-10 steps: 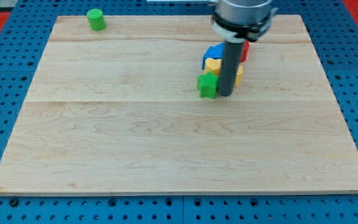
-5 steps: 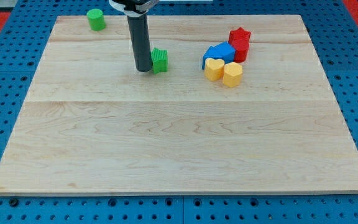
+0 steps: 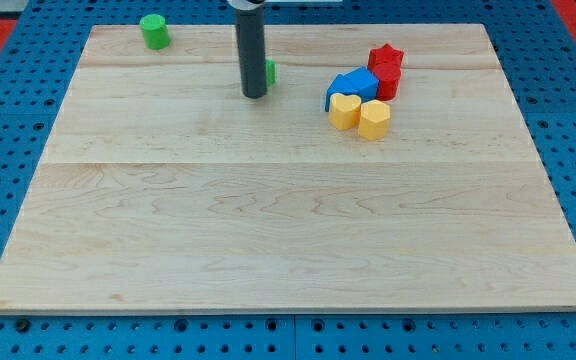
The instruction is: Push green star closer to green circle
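Note:
The green circle block (image 3: pixel 154 31) stands near the board's top left corner. The green star (image 3: pixel 269 72) is mostly hidden behind my dark rod; only a sliver of it shows at the rod's right side, in the upper middle of the board. My tip (image 3: pixel 254 95) rests on the board just below and left of the star, seemingly touching it. The star lies well to the right of the green circle.
A cluster of blocks sits right of the star: a blue block (image 3: pixel 353 86), a red star-like block (image 3: pixel 385 67), a yellow heart (image 3: pixel 344 110) and a yellow hexagon-like block (image 3: pixel 374 119). The wooden board (image 3: pixel 288 230) lies on a blue pegboard.
The star has moved up and a little right, from beside the rod to mostly behind it. My tip has moved right and slightly up. Earlier still, the star was pushed away from the cluster.

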Robot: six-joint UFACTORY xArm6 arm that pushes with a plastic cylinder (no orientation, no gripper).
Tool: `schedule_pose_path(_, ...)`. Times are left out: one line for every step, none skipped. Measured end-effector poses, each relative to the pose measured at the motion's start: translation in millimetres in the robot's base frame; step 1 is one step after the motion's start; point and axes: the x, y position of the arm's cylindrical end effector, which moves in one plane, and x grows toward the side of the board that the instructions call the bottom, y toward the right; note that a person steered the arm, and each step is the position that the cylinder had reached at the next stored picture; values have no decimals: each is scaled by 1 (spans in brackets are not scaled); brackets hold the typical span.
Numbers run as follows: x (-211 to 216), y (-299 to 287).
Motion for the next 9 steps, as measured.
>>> schedule_pose_path(-23, -11)
schedule_pose_path(-25, -3)
schedule_pose_path(-23, 27)
schedule_pose_path(-24, 44)
schedule_pose_path(-44, 27)
schedule_pose_path(-68, 20)
schedule_pose_path(-81, 16)
schedule_pose_path(-93, 38)
schedule_pose_path(-105, 35)
